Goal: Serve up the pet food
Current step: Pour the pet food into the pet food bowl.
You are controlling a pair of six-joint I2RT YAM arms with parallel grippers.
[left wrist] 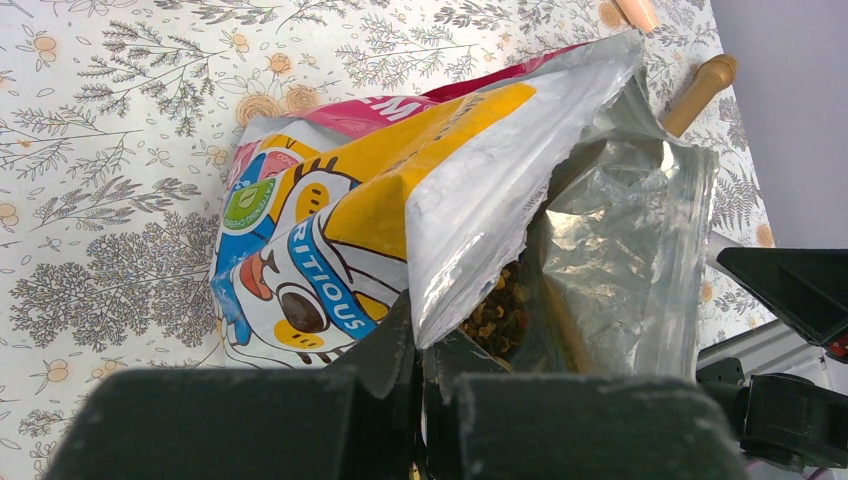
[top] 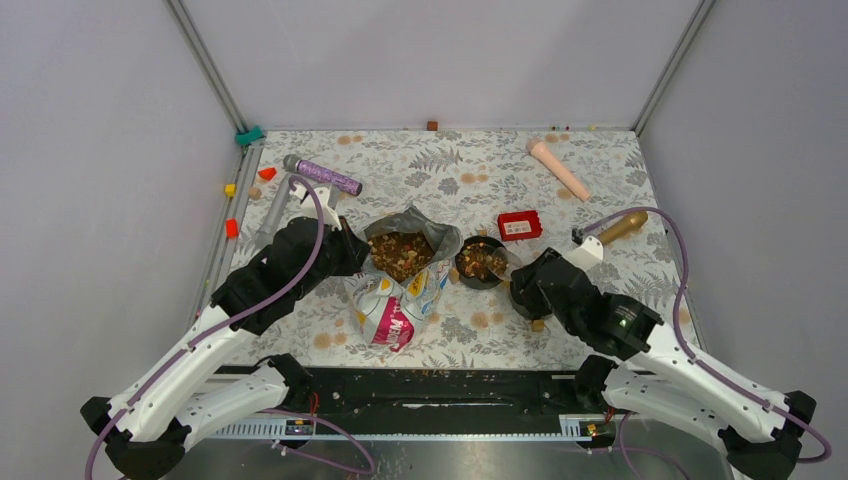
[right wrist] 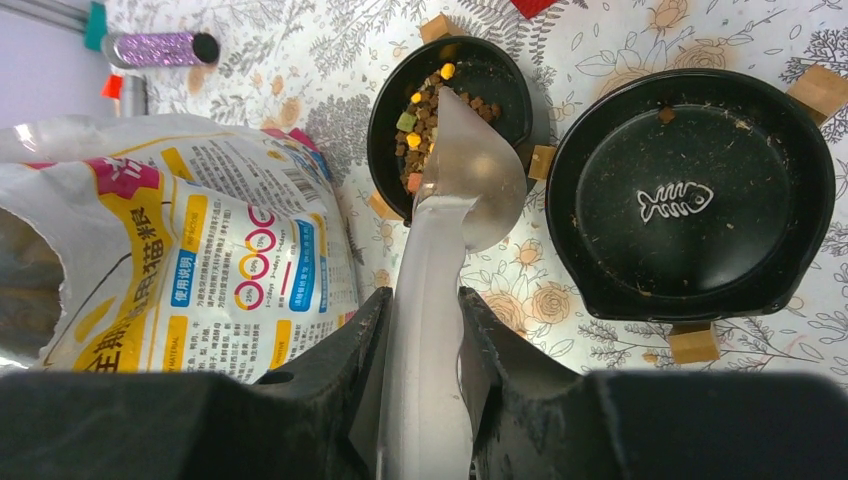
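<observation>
Right gripper (right wrist: 420, 350) is clamped on the handle of a clear plastic scoop (right wrist: 470, 170). The scoop end sits over the near rim of a small black bowl (right wrist: 505, 60) straight ahead of the jaws. The pet food (right wrist: 425, 110) in there is little brown bits, plus some yellow, green and reddish ones. Left gripper (left wrist: 420, 375) is pinched tight on the torn edge of the cat-print bag (left wrist: 400, 200), with more pet food just beyond the jaws inside it.

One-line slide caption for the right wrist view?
Right gripper holds a clear scoop over a black bowl of kibble, beside a fish-marked bowl and the food bag.
</observation>
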